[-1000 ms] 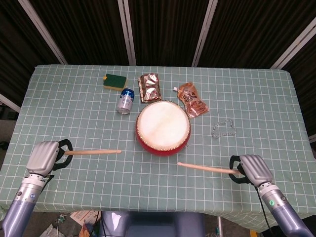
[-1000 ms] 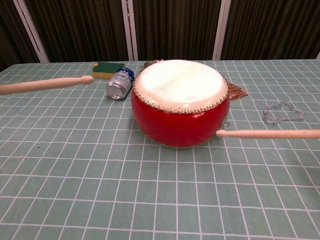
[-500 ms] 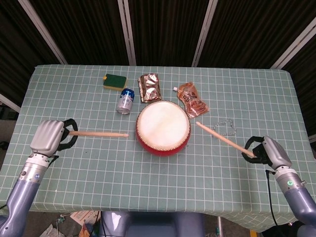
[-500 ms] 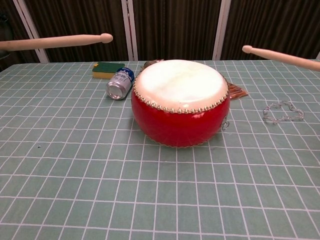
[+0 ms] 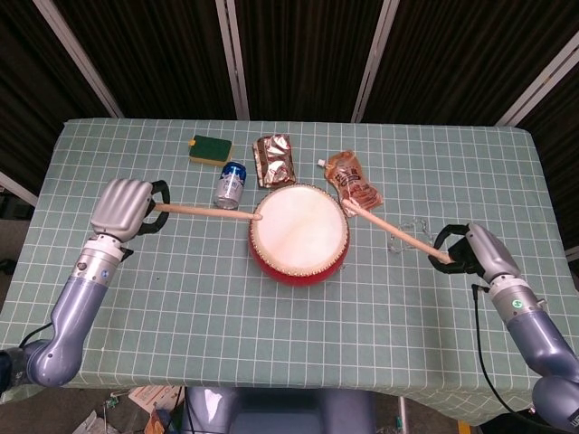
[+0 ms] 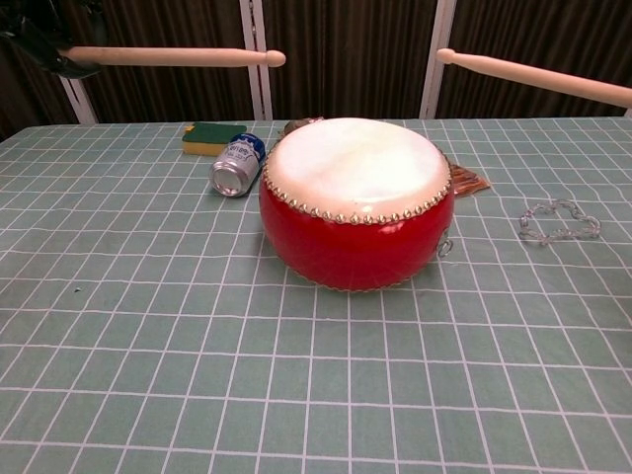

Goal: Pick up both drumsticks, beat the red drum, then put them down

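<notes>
Containers on my table are few: a blue drink can [image 5: 232, 184] lying on its side just left of the red drum [image 5: 298, 235], and two crinkled snack pouches, one brown [image 5: 274, 159] behind the drum and one orange [image 5: 353, 182] at its back right; I cannot see what any of them holds. A green and yellow sponge [image 5: 210, 148] sits behind the can, and a clear chain [image 5: 412, 234] lies to the drum's right.

My left hand [image 5: 127, 207] has its fingers wrapped around the butt of the left drumstick [image 5: 206, 212], which runs level toward the drum with its tip at the left rim in the head view; the chest view shows that tip raised above the skin. My right hand [image 5: 470, 253] has its fingers curled tight on the end of the right drumstick [image 5: 394, 233], which angles up and inward, its tip over the drum's back right edge and likewise held above the drumhead.
</notes>
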You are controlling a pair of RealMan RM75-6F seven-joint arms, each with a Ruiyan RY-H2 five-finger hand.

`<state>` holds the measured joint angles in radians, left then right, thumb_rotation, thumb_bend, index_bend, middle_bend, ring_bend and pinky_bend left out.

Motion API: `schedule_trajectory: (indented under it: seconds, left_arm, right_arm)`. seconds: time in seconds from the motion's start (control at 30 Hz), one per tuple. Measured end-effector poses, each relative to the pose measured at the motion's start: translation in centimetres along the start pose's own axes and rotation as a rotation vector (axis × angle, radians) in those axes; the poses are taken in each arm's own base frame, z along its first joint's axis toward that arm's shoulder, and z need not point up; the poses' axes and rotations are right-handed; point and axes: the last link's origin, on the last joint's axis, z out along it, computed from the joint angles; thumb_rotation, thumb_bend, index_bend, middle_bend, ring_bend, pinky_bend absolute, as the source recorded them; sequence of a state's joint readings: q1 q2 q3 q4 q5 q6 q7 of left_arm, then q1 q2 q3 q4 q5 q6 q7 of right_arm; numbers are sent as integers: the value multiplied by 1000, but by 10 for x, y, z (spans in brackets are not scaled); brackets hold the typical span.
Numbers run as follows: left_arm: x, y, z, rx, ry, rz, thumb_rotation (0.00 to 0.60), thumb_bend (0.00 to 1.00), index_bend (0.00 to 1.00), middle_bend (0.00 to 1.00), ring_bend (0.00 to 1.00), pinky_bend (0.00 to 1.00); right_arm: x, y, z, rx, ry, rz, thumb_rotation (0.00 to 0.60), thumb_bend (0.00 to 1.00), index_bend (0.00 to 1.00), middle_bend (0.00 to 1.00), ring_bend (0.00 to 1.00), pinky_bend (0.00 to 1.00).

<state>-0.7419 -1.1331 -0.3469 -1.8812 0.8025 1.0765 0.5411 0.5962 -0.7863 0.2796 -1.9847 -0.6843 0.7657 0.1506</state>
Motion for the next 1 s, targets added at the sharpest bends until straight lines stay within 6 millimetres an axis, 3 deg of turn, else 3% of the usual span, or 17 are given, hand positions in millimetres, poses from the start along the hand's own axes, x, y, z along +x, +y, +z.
schedule_trajectory:
  seconds: [0.53, 1.0]
  left_arm:
    - [9, 27, 42, -8, 8, -13, 600, 568, 795, 1000, 1000, 1000]
    - [10, 34, 49, -18, -2, -22, 600, 568, 795, 1000, 1000, 1000]
  right_arm:
    - [-27, -32, 19, 78, -108, -109, 600, 639, 958, 1000, 1000, 1000]
    - [-55, -41, 29, 82, -166, -182, 600, 638, 958, 1000, 1000, 1000]
